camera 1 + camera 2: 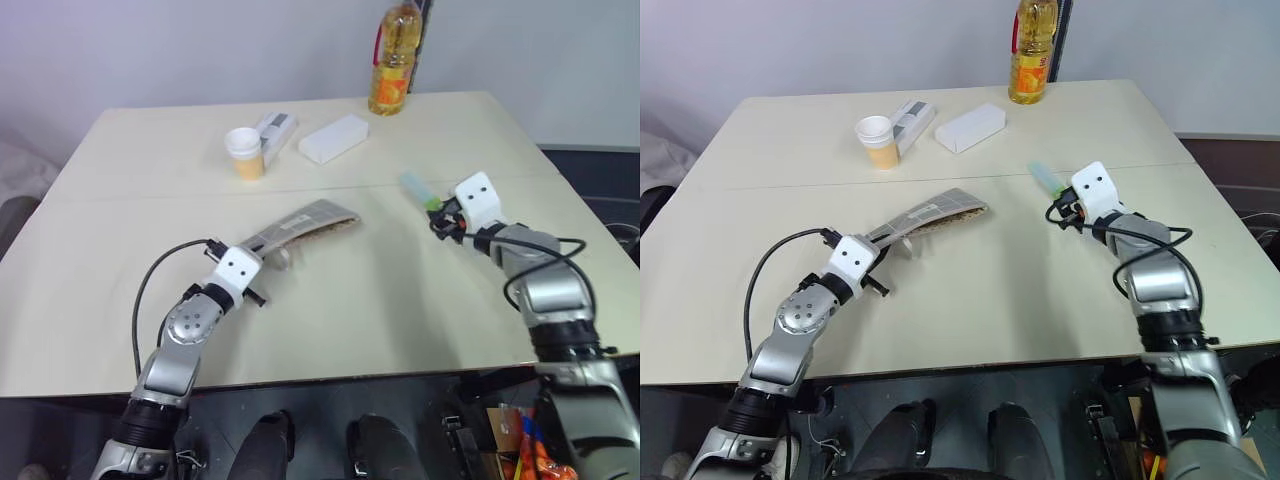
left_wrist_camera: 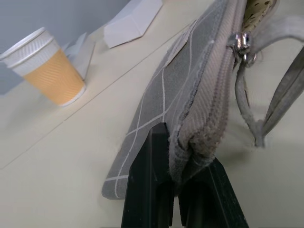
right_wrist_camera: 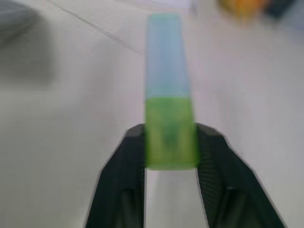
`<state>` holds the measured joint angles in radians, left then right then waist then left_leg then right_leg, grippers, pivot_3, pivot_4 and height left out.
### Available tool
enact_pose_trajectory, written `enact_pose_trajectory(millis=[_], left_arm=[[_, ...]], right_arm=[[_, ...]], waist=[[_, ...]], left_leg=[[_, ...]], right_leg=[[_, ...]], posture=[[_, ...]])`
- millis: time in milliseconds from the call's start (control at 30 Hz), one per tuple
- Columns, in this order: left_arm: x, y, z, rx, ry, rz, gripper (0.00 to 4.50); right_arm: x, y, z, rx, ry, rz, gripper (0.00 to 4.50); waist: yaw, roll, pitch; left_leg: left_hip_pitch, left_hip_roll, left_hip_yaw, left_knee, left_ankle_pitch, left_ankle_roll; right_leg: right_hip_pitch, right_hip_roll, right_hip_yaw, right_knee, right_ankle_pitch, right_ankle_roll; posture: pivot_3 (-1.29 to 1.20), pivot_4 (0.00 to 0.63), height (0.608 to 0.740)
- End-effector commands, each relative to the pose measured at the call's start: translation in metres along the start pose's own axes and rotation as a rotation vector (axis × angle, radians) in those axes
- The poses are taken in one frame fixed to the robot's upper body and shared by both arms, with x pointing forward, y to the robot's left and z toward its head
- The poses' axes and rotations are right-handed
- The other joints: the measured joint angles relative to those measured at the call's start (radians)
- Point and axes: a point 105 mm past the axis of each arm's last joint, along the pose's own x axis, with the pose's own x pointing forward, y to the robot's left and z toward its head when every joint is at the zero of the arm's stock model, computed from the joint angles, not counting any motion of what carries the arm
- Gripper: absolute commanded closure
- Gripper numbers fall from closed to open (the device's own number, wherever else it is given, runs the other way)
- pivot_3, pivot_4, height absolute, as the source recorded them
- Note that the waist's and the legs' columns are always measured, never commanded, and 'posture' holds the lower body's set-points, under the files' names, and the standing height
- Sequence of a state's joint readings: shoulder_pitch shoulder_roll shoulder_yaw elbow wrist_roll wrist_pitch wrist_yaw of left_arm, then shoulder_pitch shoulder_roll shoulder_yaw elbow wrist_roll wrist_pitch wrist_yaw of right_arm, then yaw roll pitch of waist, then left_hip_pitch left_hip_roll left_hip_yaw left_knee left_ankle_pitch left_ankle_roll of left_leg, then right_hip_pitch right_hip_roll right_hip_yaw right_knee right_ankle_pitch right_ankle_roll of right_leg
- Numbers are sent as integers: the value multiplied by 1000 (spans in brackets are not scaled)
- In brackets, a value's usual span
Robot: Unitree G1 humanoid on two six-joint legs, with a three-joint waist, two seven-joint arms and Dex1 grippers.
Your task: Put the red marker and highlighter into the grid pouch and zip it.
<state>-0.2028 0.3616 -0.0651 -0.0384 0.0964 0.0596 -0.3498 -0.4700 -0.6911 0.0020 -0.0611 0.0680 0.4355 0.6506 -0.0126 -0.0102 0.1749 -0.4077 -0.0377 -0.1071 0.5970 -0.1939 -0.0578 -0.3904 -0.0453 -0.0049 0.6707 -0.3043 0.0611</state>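
Left gripper (image 2: pixel 173 190): I see its two black fingers pinching the grid pouch (image 2: pixel 190 99) corner; grey woven fabric, white lines, mouth apparently unzipped.
Right gripper (image 3: pixel 170 142): jaws clamp the highlighter (image 3: pixel 167 90) at its green end; pale flat translucent body juts beyond.
Beyond pouch: one ribbed paper cup (image 1: pixel 245 152), two white boxes (image 1: pixel 333 137), one oil bottle (image 1: pixel 393 60).
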Motion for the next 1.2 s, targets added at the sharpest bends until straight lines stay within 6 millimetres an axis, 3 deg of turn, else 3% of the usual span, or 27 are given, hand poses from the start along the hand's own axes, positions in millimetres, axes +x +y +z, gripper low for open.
enact_pose_trajectory(millis=[33,267,533,867,1200], left_arm=[[1,12,9,-6,-40,32,4500],[3,11,13,-29,-65,14,4500],[1,-1,23,-18,-118,-46,4500],[-4,-18,33,32,-166,-141,4500],[-8,-37,45,50,-232,-298,4500]], right_arm=[[-20,24,30,-68,-104,157,3641],[-34,53,24,-12,-72,295,3641],[-16,64,24,-2,-59,296,3641],[-9,75,34,-81,-68,341,3641],[0,84,71,-522,-113,398,3641]], waist=[[-2,0,0],[1,0,0],[1,0,0],[1,0,0],[0,0,0]], left_leg=[[0,0,0,0,0,0],[0,0,-2,1,0,0],[0,0,-2,1,0,0],[0,0,-2,1,0,0],[0,0,-2,1,0,0]], right_leg=[[1,0,0,0,0,0],[1,0,0,0,0,0],[1,0,0,0,0,0],[1,0,0,-1,0,0],[0,0,0,-1,0,0]], posture=[[0,150,740],[0,150,740],[0,150,740],[0,150,740],[0,150,740]])
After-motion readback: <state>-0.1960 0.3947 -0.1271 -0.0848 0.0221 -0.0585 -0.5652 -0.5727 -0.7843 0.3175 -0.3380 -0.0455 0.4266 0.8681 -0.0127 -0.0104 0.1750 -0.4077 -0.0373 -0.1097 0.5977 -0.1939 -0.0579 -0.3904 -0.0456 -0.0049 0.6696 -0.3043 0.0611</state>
